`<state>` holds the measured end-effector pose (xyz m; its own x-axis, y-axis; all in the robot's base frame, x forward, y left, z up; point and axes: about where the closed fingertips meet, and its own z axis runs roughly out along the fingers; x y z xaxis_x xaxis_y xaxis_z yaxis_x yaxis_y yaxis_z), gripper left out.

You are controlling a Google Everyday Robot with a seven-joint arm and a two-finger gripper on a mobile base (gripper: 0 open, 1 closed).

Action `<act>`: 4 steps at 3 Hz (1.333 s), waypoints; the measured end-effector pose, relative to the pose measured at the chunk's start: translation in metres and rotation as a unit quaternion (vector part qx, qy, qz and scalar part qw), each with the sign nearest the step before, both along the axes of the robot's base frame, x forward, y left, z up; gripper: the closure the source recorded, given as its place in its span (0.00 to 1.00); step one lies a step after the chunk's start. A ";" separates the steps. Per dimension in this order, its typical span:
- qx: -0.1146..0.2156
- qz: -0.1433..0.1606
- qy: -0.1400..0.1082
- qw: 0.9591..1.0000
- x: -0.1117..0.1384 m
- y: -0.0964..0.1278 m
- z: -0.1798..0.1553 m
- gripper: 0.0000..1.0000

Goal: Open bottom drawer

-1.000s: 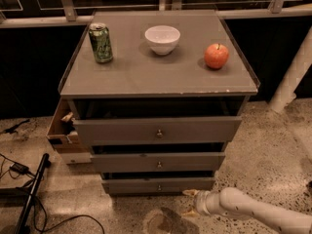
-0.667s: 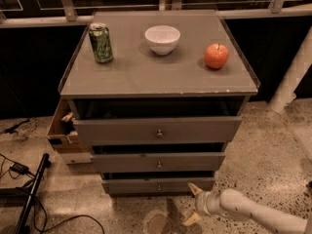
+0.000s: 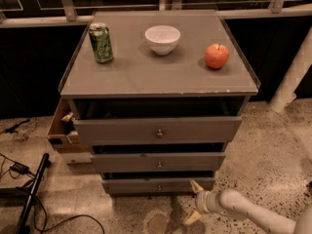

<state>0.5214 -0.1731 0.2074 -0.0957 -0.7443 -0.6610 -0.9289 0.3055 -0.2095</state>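
Down at floor level, the gripper (image 3: pixel 194 202) sits low at the right of the cabinet, just in front of its lowest tier. Its 2 fingers (image 3: pixel 196 186) are spread wide, 1 pointing up toward the cabinet and 1 angled down toward the floor, and nothing is between them. The upper fingertip reaches the right end of the bottom drawer (image 3: pixel 146 185); whether it touches the front cannot be told. The white arm (image 3: pixel 248 212) runs in from the lower right corner.

The bottom drawer is the lowest of 3 grey fronts, right above the speckled floor (image 3: pixel 273 150), with its small round knob (image 3: pixel 159 187) at the centre, well to the left of the gripper. A thin dark gap shows above its front. Above it are the middle drawer (image 3: pixel 158 162) and the top drawer (image 3: pixel 157 130), each with 1 knob and a dark gap over it.

On the cabinet top (image 3: pixel 146 77) there are 3 things: a green can (image 3: pixel 101 43) upright at the left, a white bowl (image 3: pixel 162 39) in the middle at the back, and a red apple (image 3: pixel 216 56) at the right, all well apart.

A cardboard box (image 3: pixel 59 130) sits against the cabinet's left side, and black cables (image 3: pixel 19 169) lie on the floor further left.
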 end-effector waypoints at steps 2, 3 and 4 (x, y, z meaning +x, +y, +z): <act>-0.009 0.003 -0.004 1.000 0.036 0.004 -0.017 0.00; -0.019 0.009 -0.008 1.000 0.055 0.010 -0.017 0.00; -0.027 0.014 -0.008 0.999 0.068 0.016 -0.018 0.00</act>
<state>0.5890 -0.1574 0.1890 -0.0642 -0.7816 -0.6205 -0.9331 0.2675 -0.2404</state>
